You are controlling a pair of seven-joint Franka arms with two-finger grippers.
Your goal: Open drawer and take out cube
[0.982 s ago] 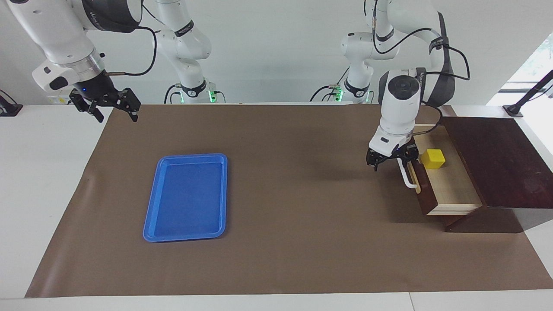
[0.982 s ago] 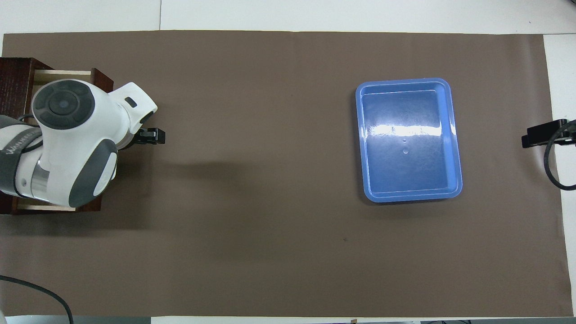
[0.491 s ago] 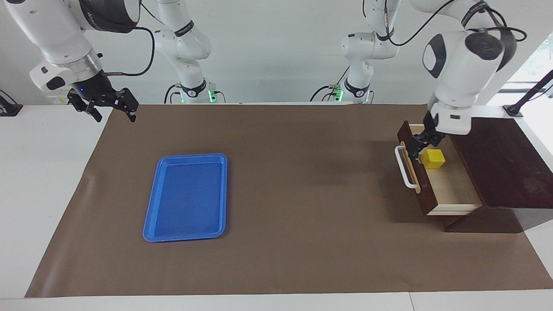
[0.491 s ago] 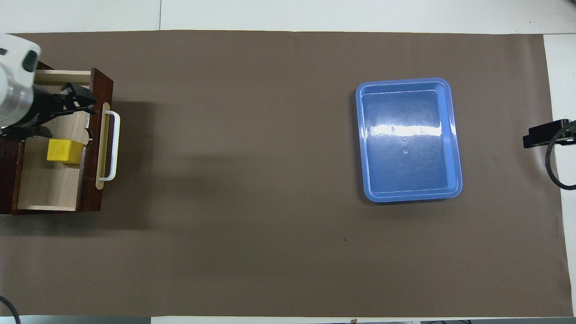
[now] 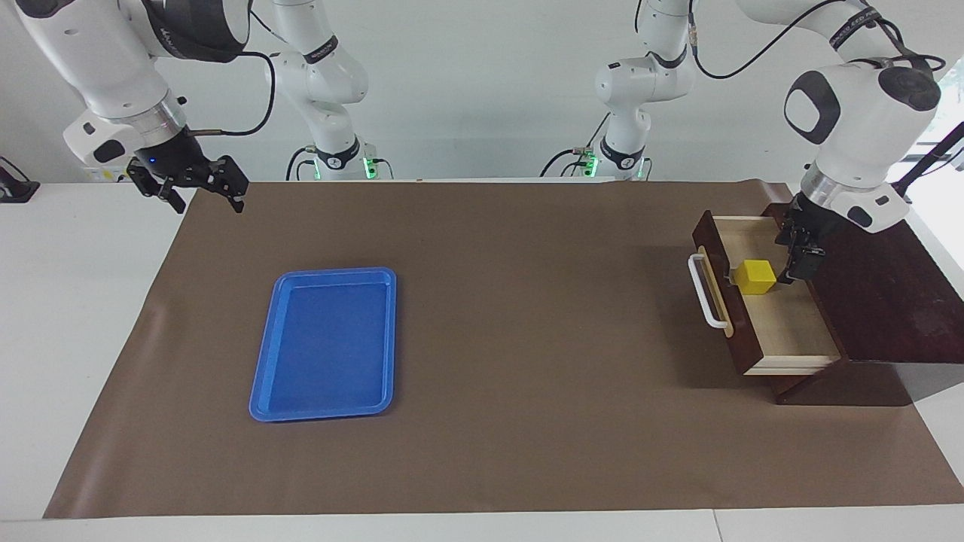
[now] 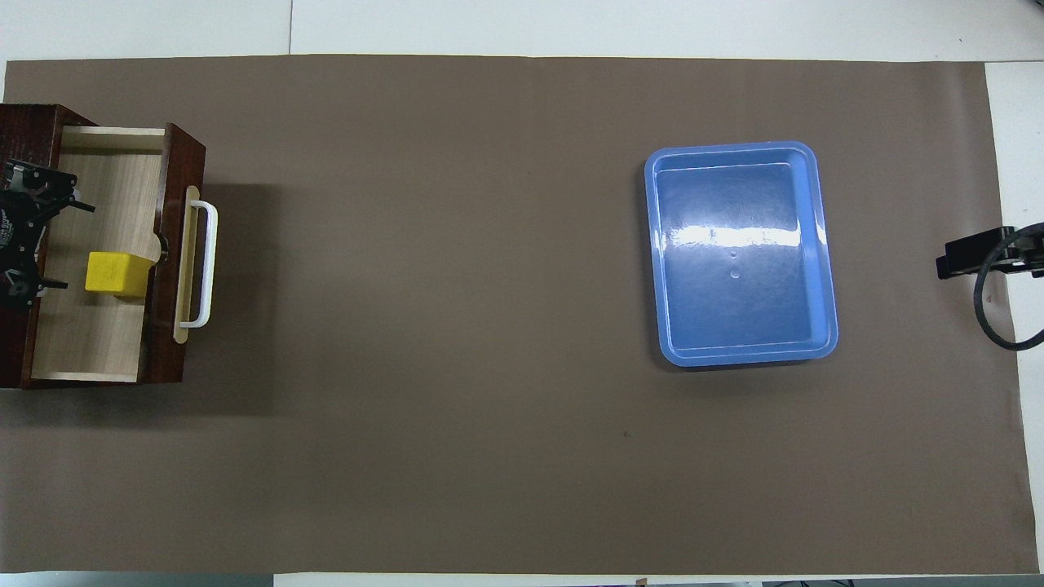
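Brown paper covers most of the table (image 5: 90, 316), and everything below is placed against the drawer (image 5: 783, 331). From the camera facing the robots, the drawer sits pulled out of its dark wooden box (image 5: 881, 286) at the left arm's end of the table, white handle (image 5: 703, 299) pointing toward the right arm's end. The yellow cube (image 5: 755, 276) is inside the drawer on the pale wood floor, close to the drawer's front panel. The left gripper (image 5: 800, 252) hangs over the drawer where it meets the box, just beside the cube, fingers spread and holding nothing; can't tell if it touches the cube. The blue tray (image 5: 325, 344) is well apart from the drawer, toward the right arm's end. The right gripper (image 5: 197, 187) waits in the air well apart from the drawer, over the middle of the mat's edge at the right arm's end, jaws spread too, empty.

From the overhead camera, the cube (image 6: 116, 272) is inside the drawer (image 6: 98, 342) near the front panel, with the left gripper (image 6: 20, 236) over the drawer's inner edge. The tray (image 6: 825, 244) is well apart from the drawer, and only a dark bit of the right gripper (image 6: 975, 251) shows.
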